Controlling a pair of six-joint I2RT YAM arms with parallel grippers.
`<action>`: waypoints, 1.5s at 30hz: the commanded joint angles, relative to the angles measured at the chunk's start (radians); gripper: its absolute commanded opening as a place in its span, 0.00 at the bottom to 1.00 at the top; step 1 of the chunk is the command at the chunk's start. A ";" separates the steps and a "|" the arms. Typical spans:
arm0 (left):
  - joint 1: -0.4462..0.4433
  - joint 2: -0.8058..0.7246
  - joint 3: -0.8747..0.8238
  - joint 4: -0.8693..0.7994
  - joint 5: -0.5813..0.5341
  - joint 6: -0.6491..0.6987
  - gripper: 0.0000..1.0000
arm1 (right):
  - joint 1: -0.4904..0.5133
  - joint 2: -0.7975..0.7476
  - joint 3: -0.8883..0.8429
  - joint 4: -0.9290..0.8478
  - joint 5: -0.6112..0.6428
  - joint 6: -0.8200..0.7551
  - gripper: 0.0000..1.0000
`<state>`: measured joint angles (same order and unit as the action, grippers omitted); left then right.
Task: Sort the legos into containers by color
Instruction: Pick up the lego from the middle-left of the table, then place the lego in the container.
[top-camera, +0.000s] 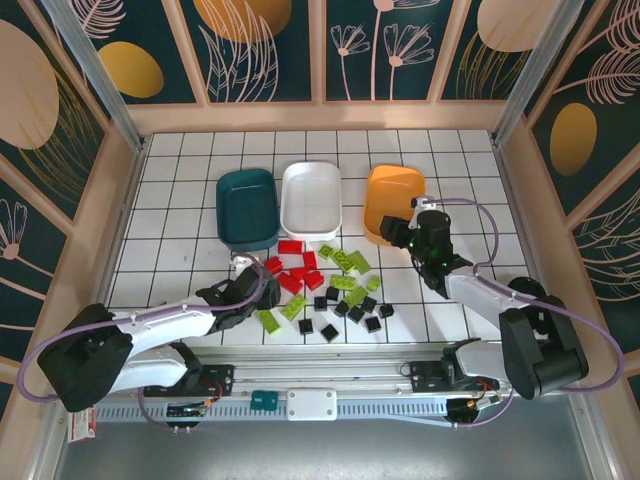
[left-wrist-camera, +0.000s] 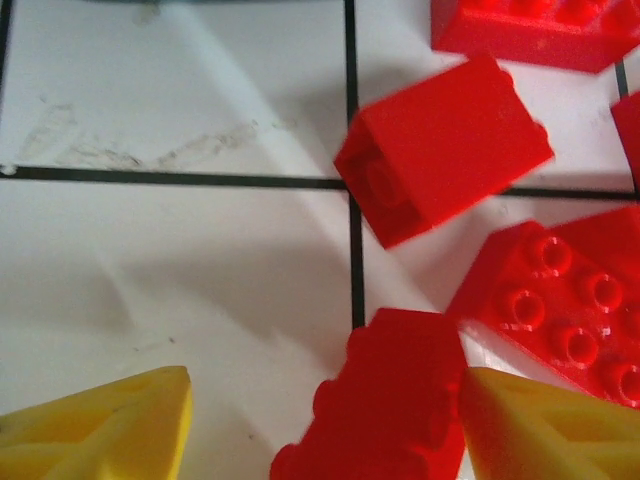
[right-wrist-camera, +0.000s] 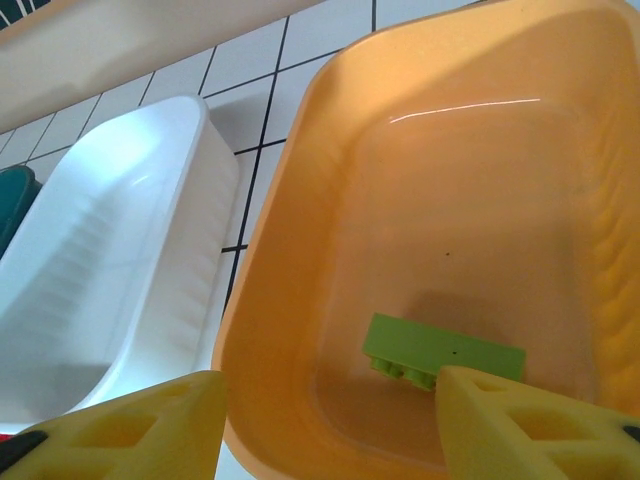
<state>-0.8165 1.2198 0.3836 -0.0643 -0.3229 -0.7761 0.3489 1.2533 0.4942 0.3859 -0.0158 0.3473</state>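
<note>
Legos (top-camera: 312, 280) lie scattered on the white tiled counter (top-camera: 180, 230) just in front of three trays. The reds are toward the left, the lime-green ones in the middle and to the right, and the small black squares along the near edge of the pile, closest to the arm bases. The teal tray (top-camera: 247, 208) and the white tray (top-camera: 311, 200) stand just beside each other. A strip of bare tile separates the white one from the orange tray (top-camera: 392, 195), and more bare tiles run behind all three up to the back wall. My left jaws are low over the left edge of the pile and stand open around a red brick (left-wrist-camera: 385, 410). One yellow fingertip (left-wrist-camera: 540, 430) looks to be against its side, while the other fingertip (left-wrist-camera: 100, 435) is well apart from it with bare counter between, so nothing is gripped. A second red brick (left-wrist-camera: 445, 160) lies tilted just ahead, across a black grid line (left-wrist-camera: 352, 250), and a studs-up red brick (left-wrist-camera: 560, 310) crowds the right side. On the left side of these jaws I see only open tile. My right jaws hang over the near rim of the orange tray, partly open with nothing between them. A lime-green brick (right-wrist-camera: 445, 350) lies inside that tray by its near wall, just beyond the fingertip (right-wrist-camera: 540, 425). The white tray's rim sits close on the left. From above, open tiles flank the teal tray's left side, and more lie between the pile and my right arm (top-camera: 480, 290).
</note>
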 joint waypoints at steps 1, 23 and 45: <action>-0.026 0.018 0.004 -0.026 -0.009 -0.027 0.65 | 0.005 -0.022 -0.014 0.015 0.043 0.004 0.58; -0.035 -0.086 -0.003 -0.047 -0.012 -0.090 0.10 | 0.008 -0.051 -0.038 0.021 0.037 0.025 0.58; 0.375 0.341 0.608 -0.020 -0.069 0.200 0.01 | 0.007 -0.146 -0.072 -0.022 0.036 0.018 0.58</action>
<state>-0.4446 1.4734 0.9173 -0.1074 -0.4019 -0.6300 0.3489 1.1316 0.4305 0.3801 0.0025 0.3557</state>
